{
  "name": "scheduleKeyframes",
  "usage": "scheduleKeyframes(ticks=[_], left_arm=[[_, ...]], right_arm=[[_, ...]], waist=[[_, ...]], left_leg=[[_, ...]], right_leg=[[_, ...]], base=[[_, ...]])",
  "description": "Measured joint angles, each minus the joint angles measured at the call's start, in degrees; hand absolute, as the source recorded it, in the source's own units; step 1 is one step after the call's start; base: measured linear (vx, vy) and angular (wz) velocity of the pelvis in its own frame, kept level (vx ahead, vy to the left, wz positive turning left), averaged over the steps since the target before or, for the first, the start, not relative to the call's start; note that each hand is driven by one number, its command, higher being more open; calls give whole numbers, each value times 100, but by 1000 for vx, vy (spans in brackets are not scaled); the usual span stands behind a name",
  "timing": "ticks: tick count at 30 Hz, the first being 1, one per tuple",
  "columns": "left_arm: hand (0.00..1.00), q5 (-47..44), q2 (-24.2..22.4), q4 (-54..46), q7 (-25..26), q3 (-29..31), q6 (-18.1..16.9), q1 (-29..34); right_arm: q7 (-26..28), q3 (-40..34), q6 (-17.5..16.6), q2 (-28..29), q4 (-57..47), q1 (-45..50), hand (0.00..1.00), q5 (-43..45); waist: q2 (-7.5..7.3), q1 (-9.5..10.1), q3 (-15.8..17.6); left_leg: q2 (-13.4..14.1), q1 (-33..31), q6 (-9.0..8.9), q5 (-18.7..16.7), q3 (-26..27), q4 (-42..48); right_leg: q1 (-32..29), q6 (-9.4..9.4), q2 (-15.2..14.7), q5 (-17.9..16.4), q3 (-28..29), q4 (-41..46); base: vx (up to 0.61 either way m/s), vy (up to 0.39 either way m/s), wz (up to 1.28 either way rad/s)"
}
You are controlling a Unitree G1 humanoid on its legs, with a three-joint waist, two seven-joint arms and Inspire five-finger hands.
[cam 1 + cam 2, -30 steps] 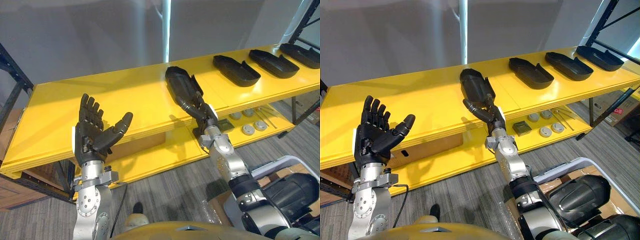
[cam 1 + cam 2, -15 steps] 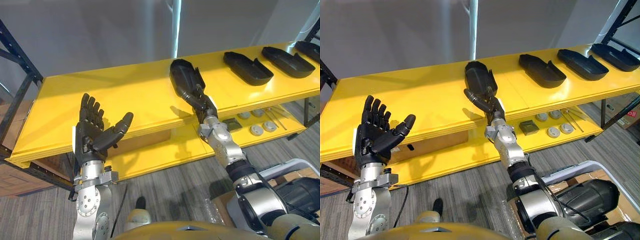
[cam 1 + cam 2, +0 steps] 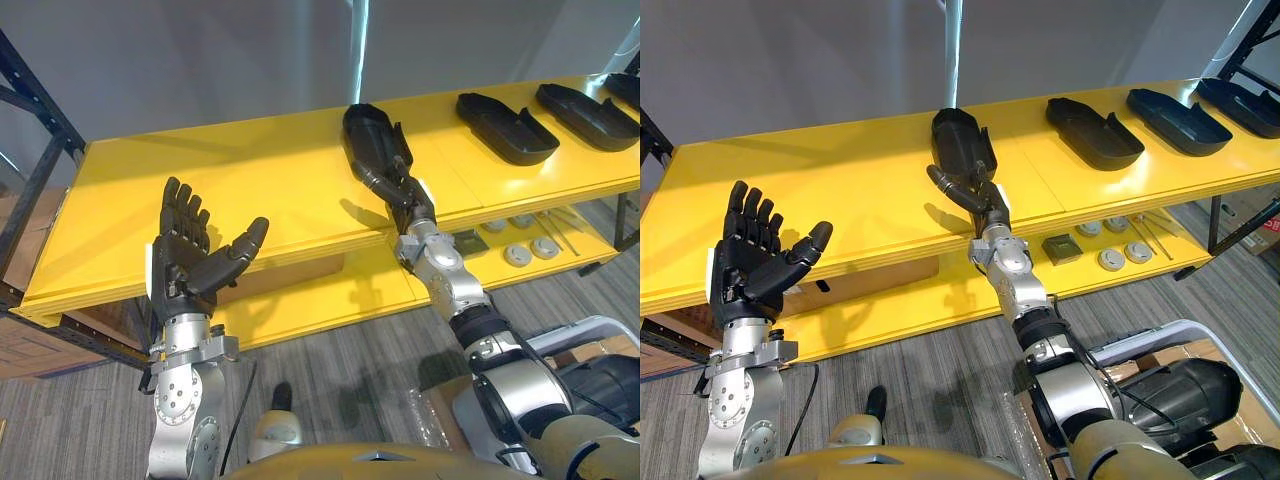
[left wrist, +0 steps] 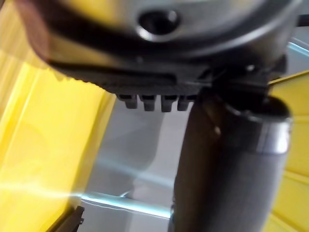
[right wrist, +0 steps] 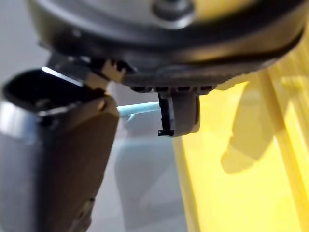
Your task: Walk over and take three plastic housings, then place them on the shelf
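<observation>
Placing is judged nearly done: housings (image 3: pixel 505 127) are laid along the shelf (image 3: pixel 250 190). The right hand (image 3: pixel 408 198) is set at the leftmost housing (image 3: pixel 370 135), and its grip cannot be told. The left hand (image 3: pixel 182 268) is held wide and empty.

Grey discs (image 3: pixel 1109 259), cardboard box (image 3: pixel 25 352)

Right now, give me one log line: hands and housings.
right hand: at near end of housing on top shelf, grip unclear | left hand: open, raised, empty | three more housings further right

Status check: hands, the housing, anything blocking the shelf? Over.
Left hand open, raised, empty. Right hand at near end of housing lying on top shelf; grip unclear. More housings along shelf to its right, nothing blocking.
</observation>
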Motion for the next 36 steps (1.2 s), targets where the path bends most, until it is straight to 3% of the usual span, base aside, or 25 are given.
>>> scheduleKeyframes(ticks=[3,7,13,17,21,26,30,36], left_arm=[[100,0,1,2,-2,19,-16,28],[100,2,1,3,-2,67,-68,64],[100,-33,10,2,-344,52,-196,24],[100,-93,138,-2,-624,-309,-296,-49],[100,-207,208,-5,-731,-995,-298,-216],[100,-197,392,1,-733,-1672,-297,-581],[100,5,553,154,-630,-2009,-291,-1012],[100,33,575,395,-428,-2346,-131,-1157]], right_arm=[[18,-89,-2,0,-1353,843,100,1],[490,-189,-3,-4,-3393,2291,100,7],[871,-829,-2,-52,-4933,3828,100,-274],[673,-1099,-40,-20,-5175,4466,100,-346],[-120,-1328,-48,306,-5175,5118,100,-499],[-666,-1965,-233,696,-5175,6050,100,-382],[-690,-2419,-300,725,-5173,6751,100,47],[-329,-2427,-707,864,-5171,7061,100,355]], waist=[[-17,-18,10],[-40,-289,1],[-163,-661,-63],[-211,-855,-117],[-206,-1005,-138],[-204,-1498,-159],[-202,-1868,-255],[-168,-2170,-285]], left_leg=[[0,5,-14,-19,67,0],[37,44,-42,-79,314,2],[110,228,-72,-215,779,-2],[126,272,-66,-293,1053,-1],[142,483,-98,-373,1546,15],[185,786,-159,-545,2278,18],[260,1050,-247,-705,2893,19],[365,1281,-349,-837,3594,28]], right_leg=[[-21,12,0,10,63,-49],[-155,36,-1,40,312,-56],[-319,9,11,51,772,-52],[-459,-13,10,74,1058,-51],[-633,9,14,146,1564,-24],[-914,-3,98,192,2300,53],[-1113,-15,266,238,2916,43],[-1386,-27,535,316,3549,26]], base=[[7,-1,-10],[41,0,-24],[23,-1,-40],[23,7,-39],[33,15,-59],[27,12,-74],[34,6,-76],[24,-8,-61]])
